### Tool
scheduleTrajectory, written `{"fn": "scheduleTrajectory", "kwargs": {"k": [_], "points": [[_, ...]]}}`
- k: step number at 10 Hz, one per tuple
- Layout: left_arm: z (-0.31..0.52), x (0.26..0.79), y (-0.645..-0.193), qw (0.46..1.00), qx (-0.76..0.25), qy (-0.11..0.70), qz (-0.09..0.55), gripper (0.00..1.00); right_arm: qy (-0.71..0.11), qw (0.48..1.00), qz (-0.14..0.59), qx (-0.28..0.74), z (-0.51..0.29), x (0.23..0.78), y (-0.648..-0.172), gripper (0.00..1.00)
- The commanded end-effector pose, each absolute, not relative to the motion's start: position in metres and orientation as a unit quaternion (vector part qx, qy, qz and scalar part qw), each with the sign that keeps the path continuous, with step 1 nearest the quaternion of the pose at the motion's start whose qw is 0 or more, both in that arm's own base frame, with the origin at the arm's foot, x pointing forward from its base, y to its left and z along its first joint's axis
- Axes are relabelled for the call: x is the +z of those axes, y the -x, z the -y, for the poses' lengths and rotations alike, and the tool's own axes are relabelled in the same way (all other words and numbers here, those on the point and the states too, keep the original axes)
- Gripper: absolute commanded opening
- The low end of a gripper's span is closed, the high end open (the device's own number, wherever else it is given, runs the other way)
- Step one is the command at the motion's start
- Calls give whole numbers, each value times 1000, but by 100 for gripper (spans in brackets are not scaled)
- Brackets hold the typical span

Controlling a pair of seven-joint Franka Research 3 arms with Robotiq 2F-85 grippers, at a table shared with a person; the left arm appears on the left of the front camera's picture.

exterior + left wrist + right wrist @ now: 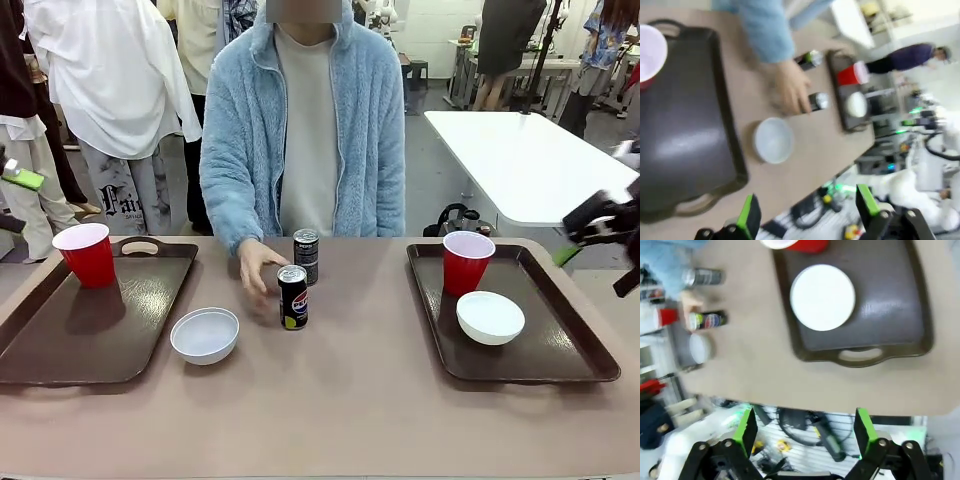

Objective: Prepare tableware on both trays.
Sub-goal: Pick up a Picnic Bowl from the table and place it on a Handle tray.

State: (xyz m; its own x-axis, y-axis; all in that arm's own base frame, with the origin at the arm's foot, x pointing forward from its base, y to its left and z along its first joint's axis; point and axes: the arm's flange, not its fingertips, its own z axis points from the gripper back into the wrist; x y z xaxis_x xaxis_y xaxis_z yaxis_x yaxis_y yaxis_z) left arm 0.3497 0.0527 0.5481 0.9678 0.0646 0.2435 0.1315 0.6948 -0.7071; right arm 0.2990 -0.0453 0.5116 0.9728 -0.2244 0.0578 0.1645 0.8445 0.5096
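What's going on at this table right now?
Tableware setup across two trays. The right tray holds a red cup and a white bowl. The left tray holds only the other red cup; the second white bowl sits on the table beside it. Two dark cans stand mid-table: the person's hand is at the nearer can, the farther can behind it. The left gripper and the right gripper are open, touching nothing.
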Motion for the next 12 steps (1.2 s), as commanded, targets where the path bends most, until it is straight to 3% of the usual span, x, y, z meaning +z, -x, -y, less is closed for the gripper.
{"fn": "scheduleTrajectory", "kwargs": {"k": [1, 4, 6, 8, 9, 10, 12], "points": [[-39, 580, -359, 955, -40, 290, 57, 100, -409, 910, 19, -61, 85, 493, -293, 100], [17, 600, -375, 983, -81, 160, -36, 100, -518, 852, 28, -64, 143, 468, -286, 100], [53, 572, -383, 986, -88, 132, -50, 100, -537, 840, 44, -61, 157, 455, -283, 100], [82, 541, -386, 995, -78, 65, 9, 100, -529, 845, 41, -69, 153, 455, -274, 100], [88, 529, -382, 994, -82, 52, 56, 100, -529, 845, 41, -69, 153, 455, -274, 100], [76, 555, -386, 989, -97, 105, -26, 100, -529, 845, 41, -69, 153, 455, -274, 100], [76, 555, -386, 989, -97, 105, -26, 100, -529, 845, 41, -69, 153, 455, -274, 100]]}}
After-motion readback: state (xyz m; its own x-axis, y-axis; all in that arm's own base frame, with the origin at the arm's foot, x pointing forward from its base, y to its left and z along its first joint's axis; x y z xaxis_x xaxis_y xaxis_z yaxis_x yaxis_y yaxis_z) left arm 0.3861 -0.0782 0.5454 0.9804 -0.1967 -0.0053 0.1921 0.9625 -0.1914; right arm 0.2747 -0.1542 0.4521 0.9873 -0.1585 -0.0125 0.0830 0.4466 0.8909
